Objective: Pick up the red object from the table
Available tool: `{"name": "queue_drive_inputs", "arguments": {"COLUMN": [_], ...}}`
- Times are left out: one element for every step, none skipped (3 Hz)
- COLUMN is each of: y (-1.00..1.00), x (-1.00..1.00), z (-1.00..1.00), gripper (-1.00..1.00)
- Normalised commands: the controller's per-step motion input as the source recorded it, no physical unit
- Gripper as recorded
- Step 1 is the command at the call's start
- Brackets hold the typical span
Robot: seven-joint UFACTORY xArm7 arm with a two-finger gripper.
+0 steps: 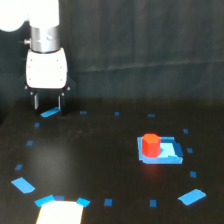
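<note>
The red object (150,145) is a small red-orange block standing on the black table (90,155), on the larger blue rectangle patch (167,152), in the exterior view's right half. My gripper (47,103) hangs from its white body at the upper left of the exterior view, above the table's far left part. Its two short dark fingers (36,101) stand apart with nothing between them. The gripper is far from the red object, well to its left and higher up.
Small blue tape marks (49,113) dot the table in a rough ring. Larger blue pieces lie at the front left (23,185) and front right (192,196). A bright white patch (60,212) sits at the front edge. A dark curtain hangs behind.
</note>
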Motion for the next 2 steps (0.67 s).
{"name": "queue_drive_inputs", "arguments": {"y": [-0.35, -0.66], "x": [1.0, 1.0], "z": [-0.26, -0.14], "gripper": [1.0, 1.0]}}
